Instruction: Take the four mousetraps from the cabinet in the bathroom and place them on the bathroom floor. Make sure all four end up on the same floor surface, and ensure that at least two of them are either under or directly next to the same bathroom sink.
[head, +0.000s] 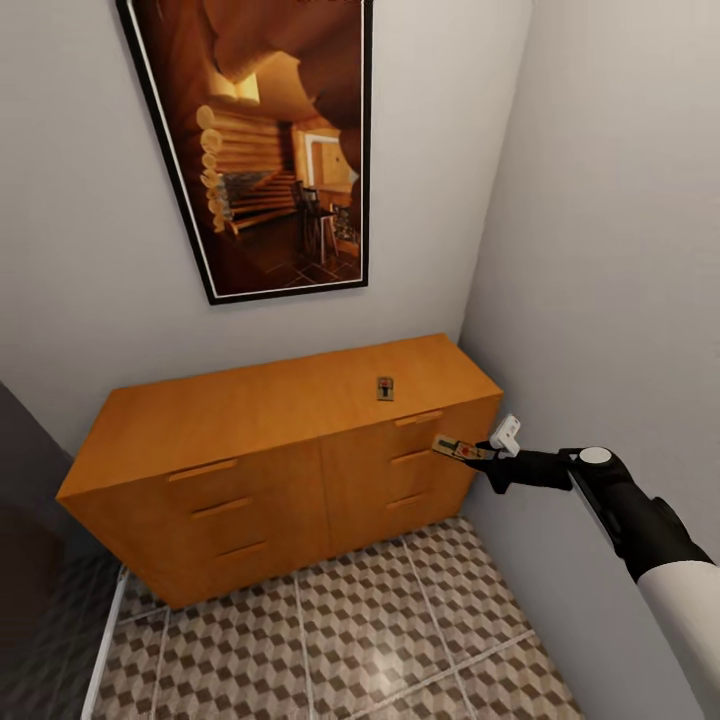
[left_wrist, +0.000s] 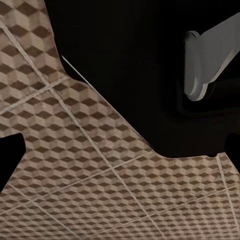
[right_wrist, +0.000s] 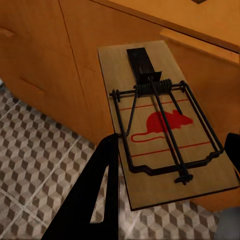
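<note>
The right gripper (head: 478, 452) has its fingers (right_wrist: 95, 200) clamped on a mousetrap (right_wrist: 162, 125) — one dark finger lies along the board's long edge in the right wrist view, the other just shows at the opposite edge. The held mousetrap is a flat wooden board with a dark wire spring and bar and a red mouse printed on it; it is carried roughly level in the air, off the front of the cabinet (head: 250, 470) near its right end, about level with the top drawer handle there and above the bathroom floor (head: 380, 630). A second mousetrap (head: 385, 388) lies flat on the cabinet top, toward the right end and close to the front edge, apart from the held one. The orange-brown cabinet stands against the back wall, its right end near the side wall, under a framed picture (head: 270, 150) of a log interior. The floor's cube-pattern tiles run up to its base. The left wrist view looks down on the same tiles past dark robot parts and a grey piece — possibly a finger — and whether the left fingers are apart or together I cannot tell.
</note>
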